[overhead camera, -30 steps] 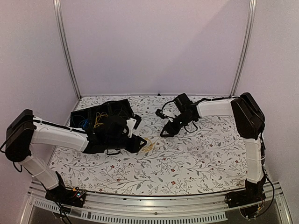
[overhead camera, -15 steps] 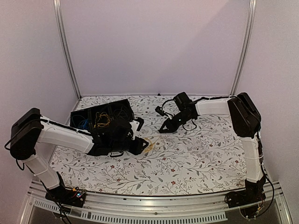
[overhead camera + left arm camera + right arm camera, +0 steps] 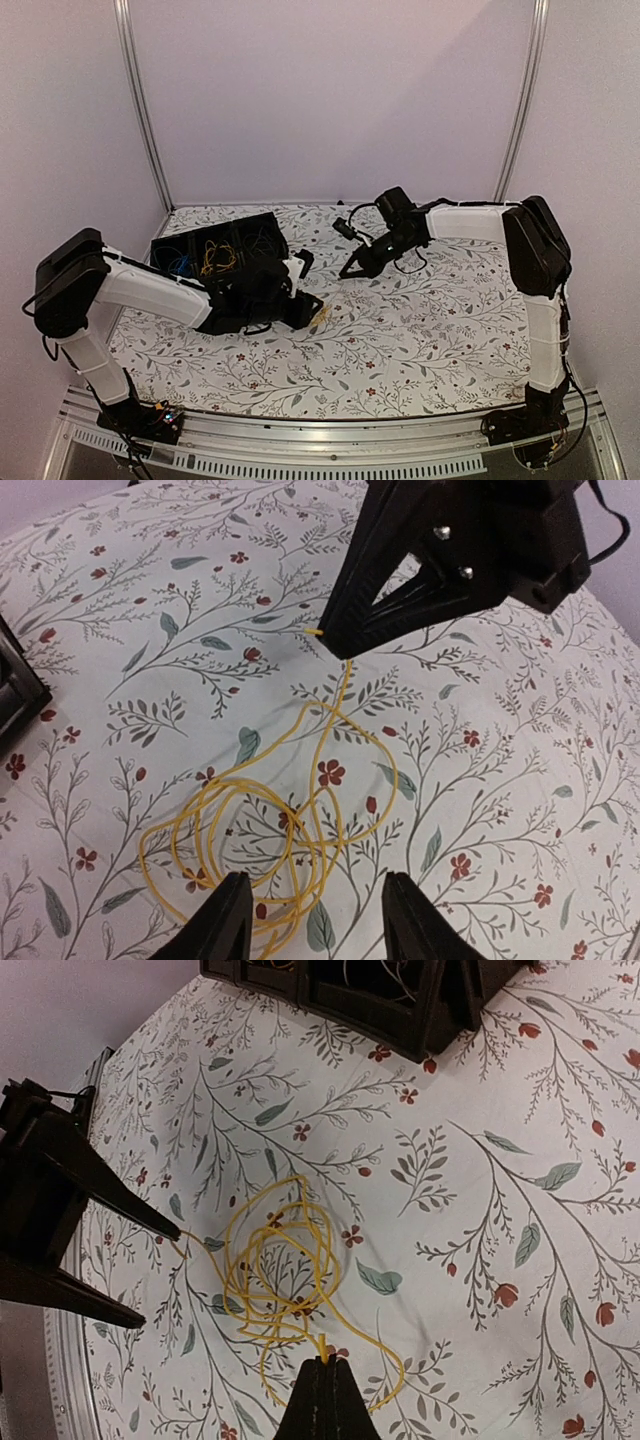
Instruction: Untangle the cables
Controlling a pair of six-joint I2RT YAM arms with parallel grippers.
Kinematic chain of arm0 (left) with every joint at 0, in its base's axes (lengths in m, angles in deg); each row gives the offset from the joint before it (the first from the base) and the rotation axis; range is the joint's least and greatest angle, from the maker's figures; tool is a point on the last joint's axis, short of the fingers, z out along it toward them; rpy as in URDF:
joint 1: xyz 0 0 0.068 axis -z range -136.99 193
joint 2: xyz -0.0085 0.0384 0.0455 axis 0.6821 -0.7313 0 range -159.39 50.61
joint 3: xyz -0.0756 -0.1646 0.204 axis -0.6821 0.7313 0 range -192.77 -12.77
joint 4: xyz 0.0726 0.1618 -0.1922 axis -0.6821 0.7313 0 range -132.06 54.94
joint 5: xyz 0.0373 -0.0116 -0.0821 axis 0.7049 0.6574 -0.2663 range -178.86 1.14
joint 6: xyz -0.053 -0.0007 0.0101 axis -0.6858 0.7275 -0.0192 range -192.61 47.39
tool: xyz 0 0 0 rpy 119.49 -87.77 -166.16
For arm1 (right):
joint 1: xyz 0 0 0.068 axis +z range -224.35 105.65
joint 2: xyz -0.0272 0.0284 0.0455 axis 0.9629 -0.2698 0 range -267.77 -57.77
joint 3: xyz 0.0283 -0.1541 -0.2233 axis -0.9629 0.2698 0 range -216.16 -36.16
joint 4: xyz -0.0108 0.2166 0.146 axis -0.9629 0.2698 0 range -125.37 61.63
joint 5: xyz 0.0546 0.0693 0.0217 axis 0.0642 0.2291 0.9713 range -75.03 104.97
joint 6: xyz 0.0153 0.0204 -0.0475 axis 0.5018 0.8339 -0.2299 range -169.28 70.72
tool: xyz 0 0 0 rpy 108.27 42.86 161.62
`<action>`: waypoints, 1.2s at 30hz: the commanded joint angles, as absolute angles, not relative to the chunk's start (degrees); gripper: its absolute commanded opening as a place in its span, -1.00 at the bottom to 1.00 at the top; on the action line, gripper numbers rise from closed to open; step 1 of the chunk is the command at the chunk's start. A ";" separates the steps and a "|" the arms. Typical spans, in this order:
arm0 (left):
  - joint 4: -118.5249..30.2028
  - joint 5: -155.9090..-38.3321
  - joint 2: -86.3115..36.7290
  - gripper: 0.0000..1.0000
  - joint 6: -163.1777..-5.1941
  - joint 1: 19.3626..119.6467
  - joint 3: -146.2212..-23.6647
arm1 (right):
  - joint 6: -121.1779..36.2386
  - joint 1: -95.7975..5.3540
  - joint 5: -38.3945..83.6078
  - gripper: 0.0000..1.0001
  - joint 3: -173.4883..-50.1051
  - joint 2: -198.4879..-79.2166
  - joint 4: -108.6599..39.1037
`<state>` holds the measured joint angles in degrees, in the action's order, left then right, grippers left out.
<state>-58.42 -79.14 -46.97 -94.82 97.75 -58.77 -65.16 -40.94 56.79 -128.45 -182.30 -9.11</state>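
**Right jaws pinched on the yellow cable, left jaws apart at its coil**

My right gripper (image 3: 323,1370) has its two fingers pressed together on a strand of the yellow cable (image 3: 318,832). My left wrist camera shows a short yellow end poking out beside that closed tip. From there the cable drops to the flowered table (image 3: 430,330) and spreads into a loose, overlapping coil. The coil lies flat, a little way off the near right corner of the black tray (image 3: 390,1010) and not touching it.

My left gripper (image 3: 315,880) stands with its fingers (image 3: 232,920) apart at the edge of the coil. It reaches past the tray's near right corner with nothing clamped between the jaws. In my right wrist view, another loose end of the cable runs close to one left fingertip, but I cannot tell whether they touch.

My right gripper hangs to the right of the tray, beyond the coil as seen from it. More cables sit bundled inside the tray: a blue cable (image 3: 180,265) toward its left end and yellow-orange wires (image 3: 212,258) beside it.
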 commanded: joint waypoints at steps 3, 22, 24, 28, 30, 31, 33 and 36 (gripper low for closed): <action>-64.91 -77.69 -51.38 -0.10 -90.22 97.83 -63.42 | -64.14 -40.88 65.67 -1.00 -130.58 -168.84 -3.40; -69.04 -87.85 -70.64 -0.71 -91.46 93.10 -74.10 | -64.35 -48.60 76.04 -1.00 -155.99 -146.79 -1.80; -69.04 -88.23 -71.55 -0.71 -91.74 92.83 -74.12 | -63.19 -50.78 76.78 -1.00 -158.35 -145.77 -2.66; -69.34 -88.42 -71.91 -0.73 -92.33 92.39 -73.71 | -61.20 -54.60 77.41 -1.00 -161.90 -144.08 -3.54; -69.05 -88.42 -71.90 -0.76 -92.55 92.17 -73.39 | -60.49 -56.07 77.42 -1.00 -162.00 -143.54 -4.08; -68.78 -88.40 -71.97 -0.77 -92.82 91.96 -73.34 | -59.97 -56.73 77.52 -1.00 -162.00 -143.33 -4.49; -68.51 -89.45 -71.72 -0.78 -93.35 91.51 -72.85 | -59.39 -57.34 76.95 -1.00 -162.08 -142.88 -5.03; -69.65 -91.32 -69.36 -0.73 -92.81 91.26 -70.96 | -60.11 -57.47 74.75 -1.00 -160.62 -142.63 -4.89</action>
